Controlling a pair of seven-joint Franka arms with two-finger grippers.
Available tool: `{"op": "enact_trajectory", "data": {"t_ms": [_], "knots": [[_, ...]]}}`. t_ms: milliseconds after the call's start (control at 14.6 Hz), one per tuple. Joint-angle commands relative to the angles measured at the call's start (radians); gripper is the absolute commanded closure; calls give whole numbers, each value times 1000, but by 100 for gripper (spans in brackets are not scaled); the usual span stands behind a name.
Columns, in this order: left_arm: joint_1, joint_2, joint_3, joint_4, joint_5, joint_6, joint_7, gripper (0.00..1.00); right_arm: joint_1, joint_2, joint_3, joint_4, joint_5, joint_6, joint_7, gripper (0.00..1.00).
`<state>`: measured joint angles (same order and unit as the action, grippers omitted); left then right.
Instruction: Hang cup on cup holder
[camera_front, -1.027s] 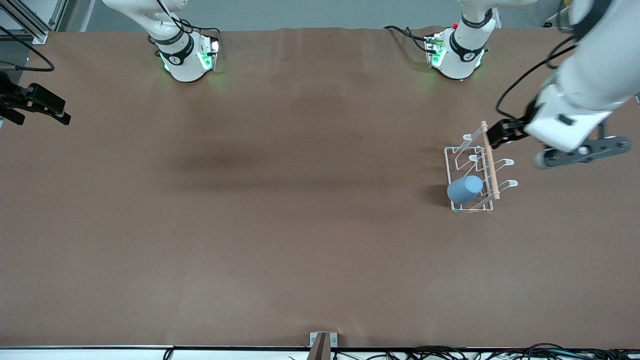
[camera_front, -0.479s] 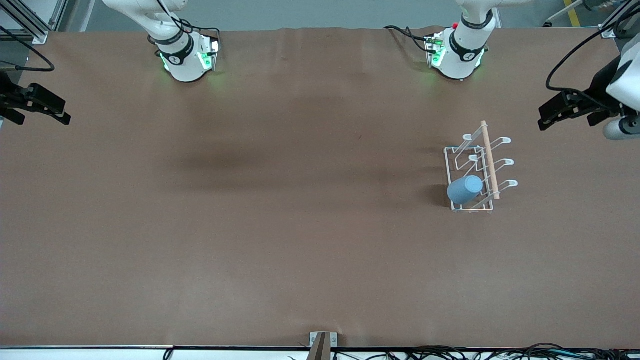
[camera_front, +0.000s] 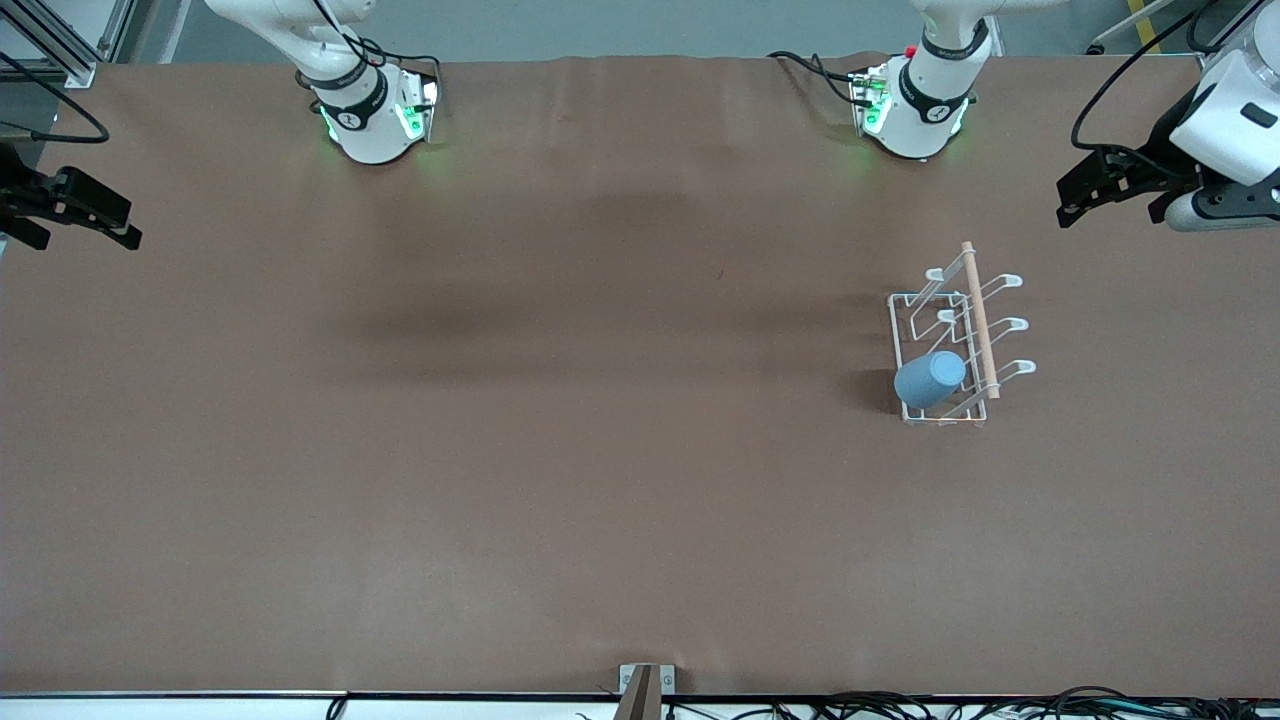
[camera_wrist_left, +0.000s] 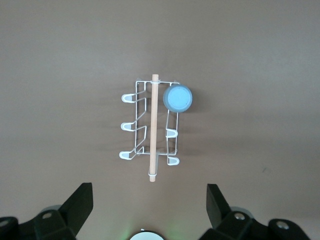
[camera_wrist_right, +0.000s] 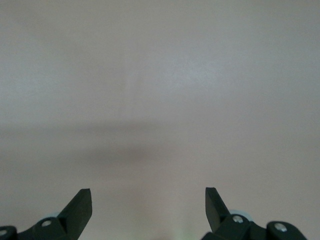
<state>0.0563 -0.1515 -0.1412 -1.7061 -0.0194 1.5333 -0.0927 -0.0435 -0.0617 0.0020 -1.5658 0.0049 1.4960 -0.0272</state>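
The light-blue cup sits upturned on a prong of the white wire cup holder, at the holder's end nearer the front camera, in the row toward the right arm. In the left wrist view the cup shows its round base beside the holder's wooden rod. My left gripper is open and empty, up in the air over the table's edge at the left arm's end, apart from the holder; its jaws stand wide. My right gripper waits open and empty at the right arm's end.
The brown table stretches wide around the holder. The two arm bases stand along its edge farthest from the front camera. Cables lie along the edge nearest the camera.
My left gripper has drawn back from over the holder's rod toward the table's edge at the left arm's end. The cup stays on its prong. The right arm has not moved.
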Motion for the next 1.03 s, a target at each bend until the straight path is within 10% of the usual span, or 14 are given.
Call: {"op": "enact_trajectory", "data": {"t_ms": [0,958], "knots": [[1,-36,6,-38,-20,27,36,0,-10,-7,9,-8,-2,-8,9,0],[5,36,-12,86,26,-12,21,0,-12,-7,9,-8,-2,-8,7,0]]}}
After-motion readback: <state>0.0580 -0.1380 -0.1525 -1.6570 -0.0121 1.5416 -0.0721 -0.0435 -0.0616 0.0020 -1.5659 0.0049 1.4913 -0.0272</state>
